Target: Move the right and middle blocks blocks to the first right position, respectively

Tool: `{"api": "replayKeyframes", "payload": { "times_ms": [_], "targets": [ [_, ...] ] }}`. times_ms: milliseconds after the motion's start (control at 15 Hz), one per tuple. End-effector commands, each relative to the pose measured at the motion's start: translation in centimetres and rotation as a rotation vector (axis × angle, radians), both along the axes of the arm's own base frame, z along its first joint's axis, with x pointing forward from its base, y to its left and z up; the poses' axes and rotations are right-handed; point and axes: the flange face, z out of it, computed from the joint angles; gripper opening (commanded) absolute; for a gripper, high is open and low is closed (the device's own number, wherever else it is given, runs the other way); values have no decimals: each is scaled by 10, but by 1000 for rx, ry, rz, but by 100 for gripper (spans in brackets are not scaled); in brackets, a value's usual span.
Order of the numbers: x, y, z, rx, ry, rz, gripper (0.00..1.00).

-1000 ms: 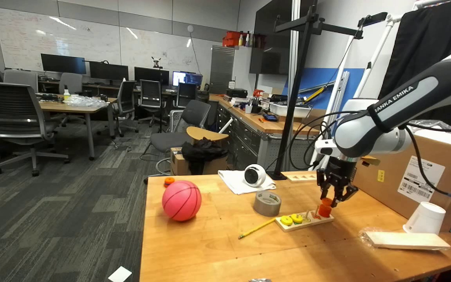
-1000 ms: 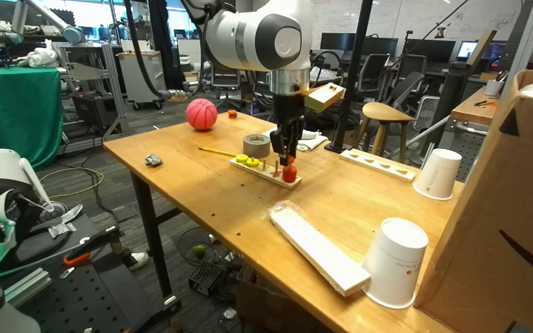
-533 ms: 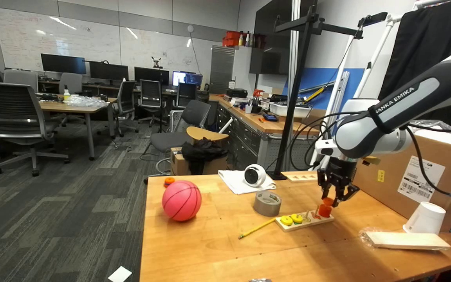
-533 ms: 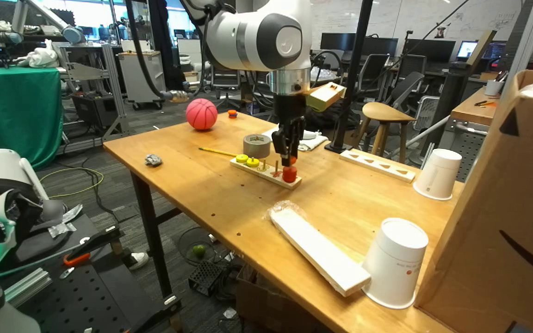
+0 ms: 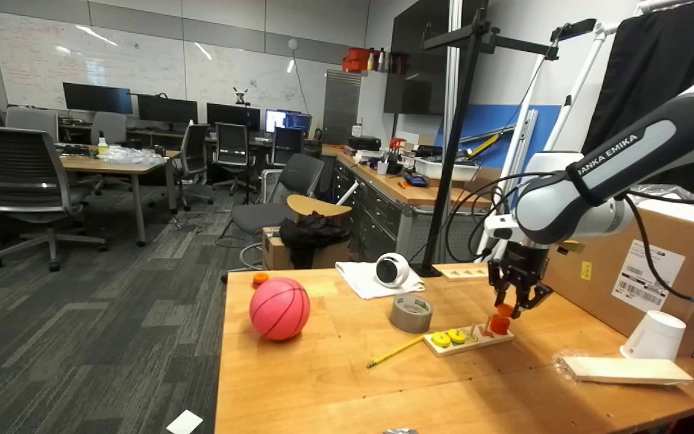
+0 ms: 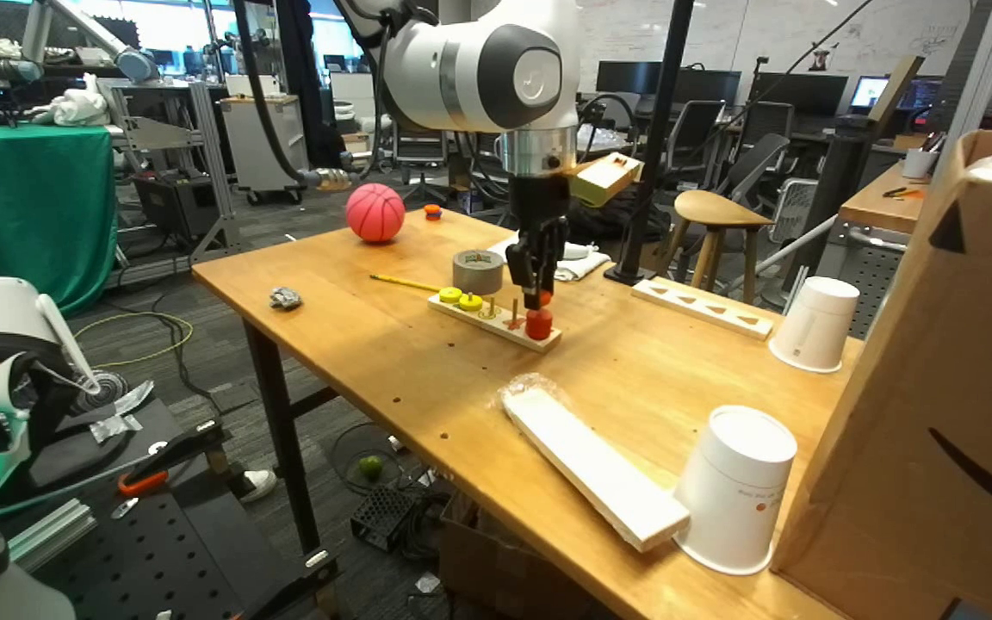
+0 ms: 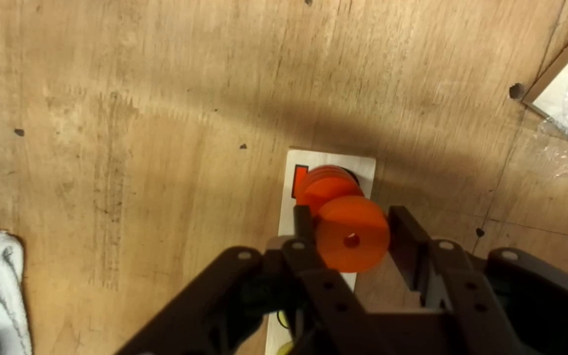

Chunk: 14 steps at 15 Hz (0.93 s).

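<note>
My gripper is shut on a round orange block with a hole in its centre, one finger on either side. Below and partly covered by it, a stack of red blocks stands at the end of the wooden peg board. In an exterior view the orange block hangs just over the red stack, shifted a little to one side; whether they touch I cannot tell. In an exterior view, fingers hide part of the orange block. Which blocks count as right and middle is unclear.
Two bare pegs stand beside the red stack, then yellow blocks. Near the board lie a tape roll, a pencil and a wrapped plank. A pink ball, paper cups and a big carton stand farther off.
Over the first half second my gripper and the orange block shift very slightly to the right in both exterior views. Since then nothing visibly moves, and the grip stays the same.
</note>
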Motion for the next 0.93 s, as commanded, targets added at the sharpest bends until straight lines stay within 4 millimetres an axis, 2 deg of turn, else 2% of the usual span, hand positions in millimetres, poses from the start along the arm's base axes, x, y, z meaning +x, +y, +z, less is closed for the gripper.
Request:
{"api": "replayKeyframes", "payload": {
  "times_ms": [0,267,867],
  "targets": [
    [7,10,3,-16,3,26,22],
    [14,14,4,-29,-5,44,22],
    [17,1,4,-46,-8,40,22]
  ]
}}
